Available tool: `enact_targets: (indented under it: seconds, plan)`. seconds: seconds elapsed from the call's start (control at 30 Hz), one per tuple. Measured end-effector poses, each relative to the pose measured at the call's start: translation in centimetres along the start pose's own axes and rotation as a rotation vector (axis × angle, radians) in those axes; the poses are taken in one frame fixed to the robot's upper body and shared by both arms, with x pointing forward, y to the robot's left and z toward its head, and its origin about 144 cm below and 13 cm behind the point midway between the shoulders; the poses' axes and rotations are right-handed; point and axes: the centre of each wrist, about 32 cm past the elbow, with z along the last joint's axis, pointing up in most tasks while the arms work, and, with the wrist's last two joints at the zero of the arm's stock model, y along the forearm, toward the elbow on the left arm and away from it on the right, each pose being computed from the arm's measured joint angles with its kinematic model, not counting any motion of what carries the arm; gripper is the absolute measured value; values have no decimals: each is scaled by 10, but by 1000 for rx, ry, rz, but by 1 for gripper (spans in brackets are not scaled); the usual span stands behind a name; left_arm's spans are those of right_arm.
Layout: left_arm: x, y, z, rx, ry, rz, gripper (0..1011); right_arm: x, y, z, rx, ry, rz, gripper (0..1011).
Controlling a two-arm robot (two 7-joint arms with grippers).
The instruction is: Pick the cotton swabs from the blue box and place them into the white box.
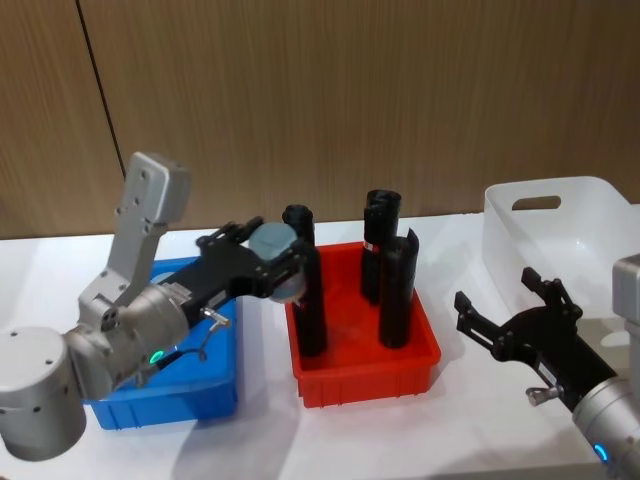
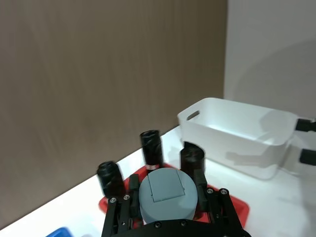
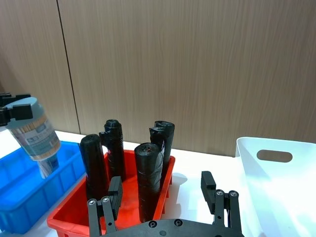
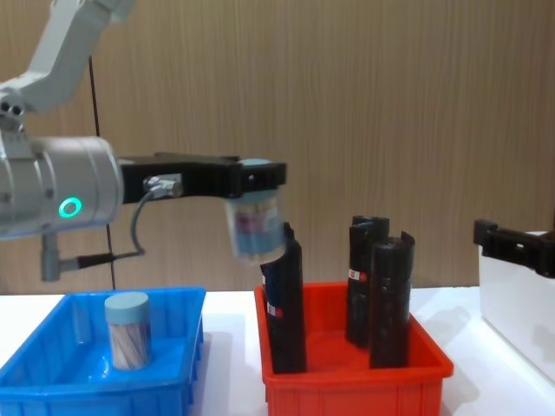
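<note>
Cotton swabs jar [image 4: 254, 227] pinched at lid by left end effector [image 4: 257, 179], held high centre-left over red bin [image 4: 347, 381] left rim; label print not readable. Second jar [image 4: 127, 329] seen upright in blue box [image 4: 104, 388]. Right end effector [image 1: 497, 292] spread, lower right, near white box [image 1: 600, 215].

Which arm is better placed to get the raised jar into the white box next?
Left, most likely. The left gripper is shut on a cotton swabs jar, raised by the red bin's left edge, and need only carry it across to the white box. The right gripper sits nearer that box but open and empty.
</note>
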Motion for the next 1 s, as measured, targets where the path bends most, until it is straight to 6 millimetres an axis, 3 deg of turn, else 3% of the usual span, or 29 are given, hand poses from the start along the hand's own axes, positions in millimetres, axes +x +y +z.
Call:
enact_targets:
  seconds: [0.67,1.0]
  plan:
    - [9,-42,14,11,26,-189,669,0,0,0,0,0,0,1001]
    - [12,-54,17,17,26,-225,669,0,0,0,0,0,0,1002]
